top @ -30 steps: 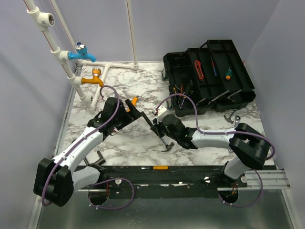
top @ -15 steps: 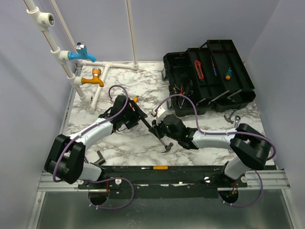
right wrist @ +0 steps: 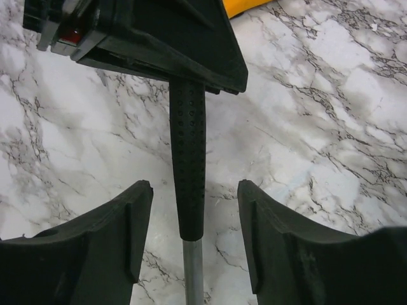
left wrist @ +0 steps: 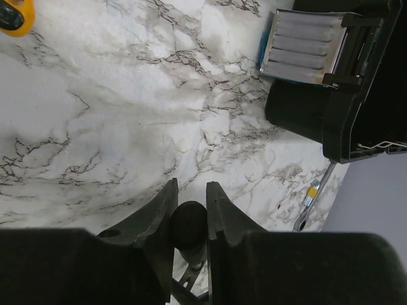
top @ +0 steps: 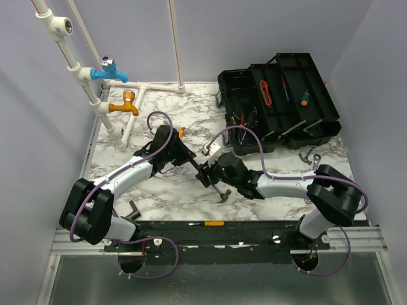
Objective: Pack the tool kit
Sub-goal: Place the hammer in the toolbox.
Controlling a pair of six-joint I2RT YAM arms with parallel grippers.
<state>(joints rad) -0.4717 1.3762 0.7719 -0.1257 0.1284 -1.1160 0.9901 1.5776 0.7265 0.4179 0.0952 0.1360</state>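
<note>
The black toolbox (top: 280, 101) stands open at the back right, with tools inside; its corner (left wrist: 356, 95) also shows in the left wrist view. A hammer (top: 222, 192) with a black dotted grip (right wrist: 189, 159) and a metal shaft is held over the marble table between both arms. My left gripper (top: 184, 154) (left wrist: 191, 185) is shut on the butt of the hammer's grip (left wrist: 189, 222). My right gripper (top: 205, 173) (right wrist: 194, 185) stands open, its fingers (right wrist: 137, 216) on either side of the grip without touching it.
A wrench (top: 310, 155) (left wrist: 315, 194) lies in front of the toolbox. A yellow-handled screwdriver (top: 213, 223) rests on the front rail. An orange-handled tool (top: 180, 133) lies behind the left arm. Blue tap (top: 108, 70) and orange tap (top: 123, 107) stand back left.
My left arm reached in and its jaws shut on the end of the hammer's grip. My right gripper, shut on the hammer before, has opened off it.
</note>
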